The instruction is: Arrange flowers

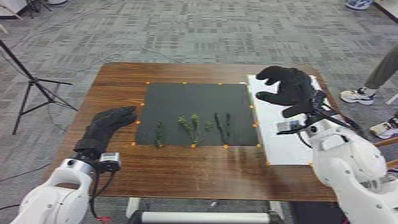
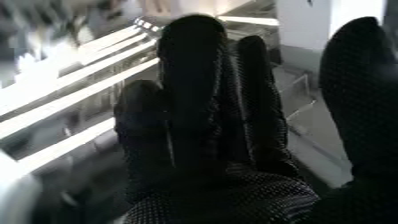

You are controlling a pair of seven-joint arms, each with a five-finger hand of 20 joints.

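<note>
Brown table (image 1: 195, 175) is carrying the whole setup. L arm (image 1: 67, 187) and R arm (image 1: 342, 155) are coming in from the near edge. Dark mat (image 1: 191, 95) is lying mid-table, white board (image 1: 284, 145) to its right.

R hand (image 1: 298, 89) is hovering over the board's far part, open: fingers (image 2: 191, 90) extending, thumb standing well off, holding nothing. L hand (image 1: 108, 122) is beside the mat's left edge, fingers about straight, also empty afaict.

Stems are all lying on the mat's near half: bushy sprig (image 1: 194, 129) mid, thin green sprig (image 1: 160, 134) left, dark stems (image 1: 227, 127) right. Orange marks (image 1: 185, 83) are sitting round the mat.

Step imo: picking the 1st stem. R hand should be going for the dark stems 1st, being nearest, coming down from above w/ thumb and fingers straddling one stalk, pinching lightly btwn leaves and cut end, then lifting straight up so nbrs aren't dragging. Bushy one is prob snagging easily, so worth leaving some room.

Unclear: whether the dark stems are touching, which ends are the cut ones. L palm is facing away, so can't tell if it's touching the table. R arm is running off the frame edge.
</note>
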